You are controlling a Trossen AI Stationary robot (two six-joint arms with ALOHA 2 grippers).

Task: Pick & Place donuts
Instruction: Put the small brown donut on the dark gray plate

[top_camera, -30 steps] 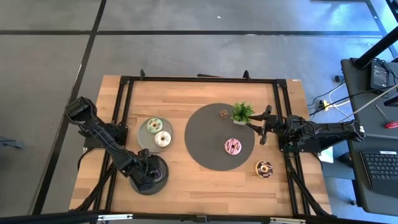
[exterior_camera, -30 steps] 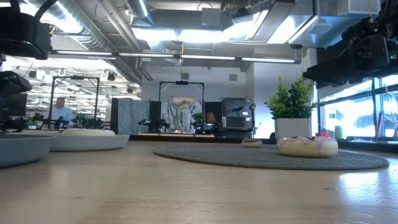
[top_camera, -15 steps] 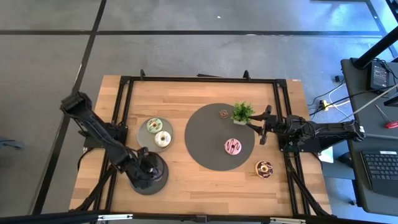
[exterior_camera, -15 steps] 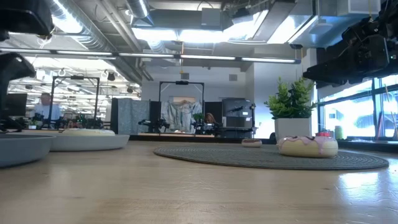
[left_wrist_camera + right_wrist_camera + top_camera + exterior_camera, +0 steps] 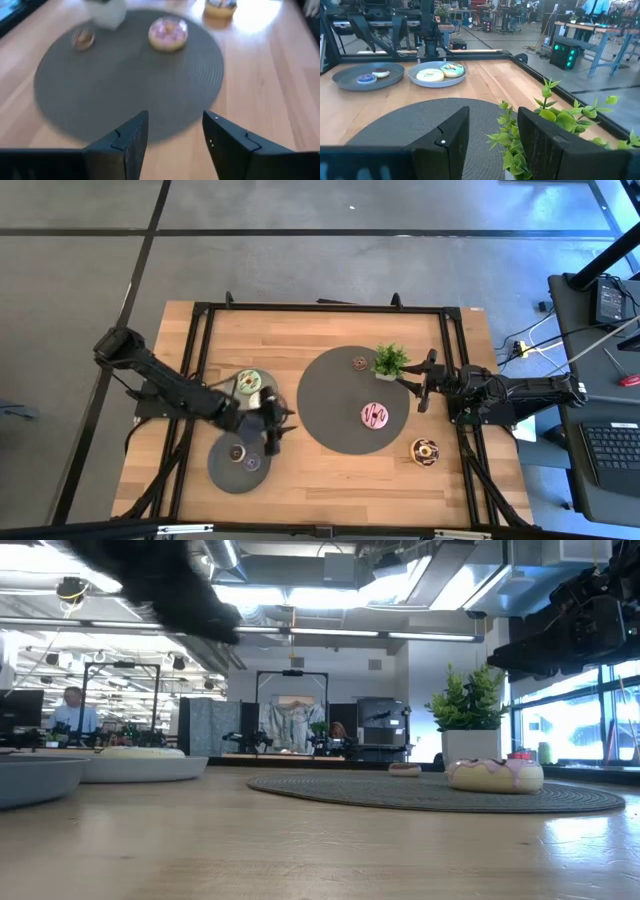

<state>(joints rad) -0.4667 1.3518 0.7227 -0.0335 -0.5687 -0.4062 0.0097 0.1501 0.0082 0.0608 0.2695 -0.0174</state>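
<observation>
On the round mat (image 5: 335,405), two donuts (image 5: 375,415); five elsewhere.

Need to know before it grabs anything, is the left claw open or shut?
Open. In its wrist view the left claw shows two fingers apart, with only the grey mat's edge and bare wood between them.

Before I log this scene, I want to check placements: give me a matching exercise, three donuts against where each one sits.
Things:
1. pink donut
2. chocolate donut
3. pale-green donut

Places:
a. on a grey plate
b. on the bare wood of the table
c. on the dark mat

Pairs: 1-c, 2-b, 3-a
</observation>
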